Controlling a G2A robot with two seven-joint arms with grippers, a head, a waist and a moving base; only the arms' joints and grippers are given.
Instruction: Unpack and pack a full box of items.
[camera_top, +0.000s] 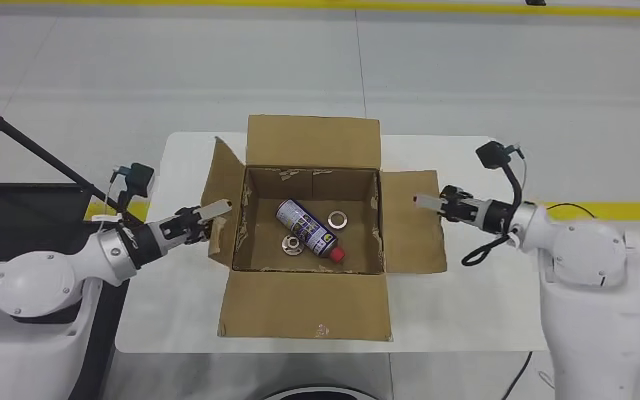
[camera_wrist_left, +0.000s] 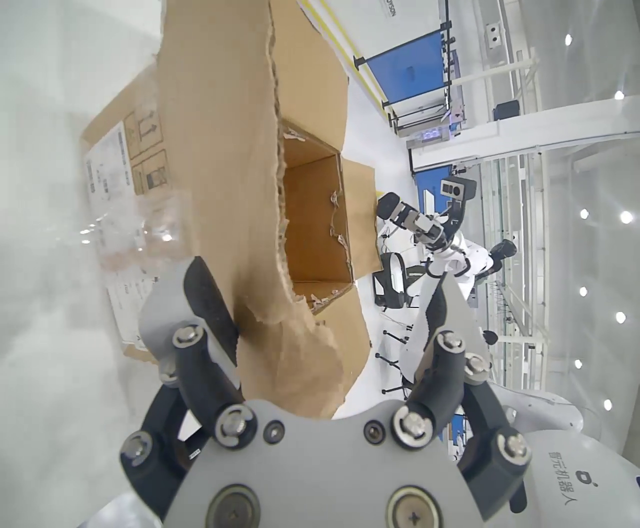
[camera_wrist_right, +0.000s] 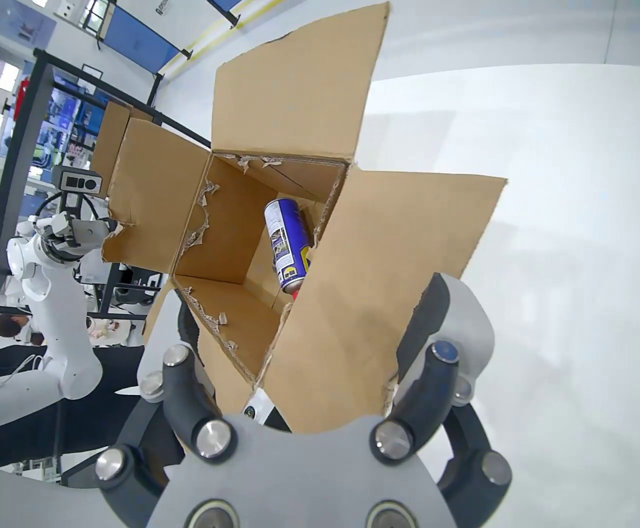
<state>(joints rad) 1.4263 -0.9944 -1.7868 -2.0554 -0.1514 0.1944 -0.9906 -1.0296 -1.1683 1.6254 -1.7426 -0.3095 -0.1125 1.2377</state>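
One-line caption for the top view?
Open box with a spray can and two rings inside; left gripper and right gripper at its sides.

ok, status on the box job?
Both open: left gripper straddles the box's left flap, right gripper the right flap. Inside: spray can, two rings. Neither flap covers the opening.

Brown box (camera_top: 305, 300) on a white table (camera_top: 450, 310)
The can (camera_top: 308, 228) is dark blue with a red cap and a yellow patch; the rings (camera_top: 338, 218) seem silvery.
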